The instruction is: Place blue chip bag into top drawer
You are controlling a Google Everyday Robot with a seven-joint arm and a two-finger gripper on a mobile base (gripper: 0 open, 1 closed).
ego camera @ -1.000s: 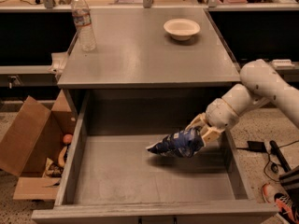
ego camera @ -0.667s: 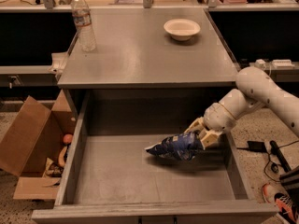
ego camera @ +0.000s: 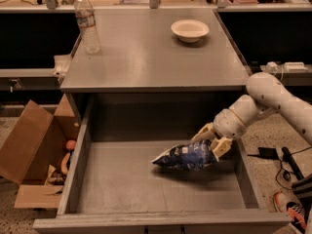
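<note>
The blue chip bag (ego camera: 183, 156) is a crinkled dark blue foil bag lying on its side inside the open top drawer (ego camera: 122, 189), right of the middle and low over the flat grey bottom. I cannot tell whether it touches the bottom. My gripper (ego camera: 212, 140), on the white arm reaching in from the right, is opening its tan fingers at the bag's right end.
A white bowl (ego camera: 189, 30) and a plastic water bottle (ego camera: 87, 24) stand on the cabinet top (ego camera: 146, 57). An open brown cardboard box (ego camera: 34, 150) with small items sits on the floor at the left. Cables and a shoe lie on the floor at the right.
The gripper has lowered the bag a little further down inside the drawer. The bowl and bottle have not moved.
</note>
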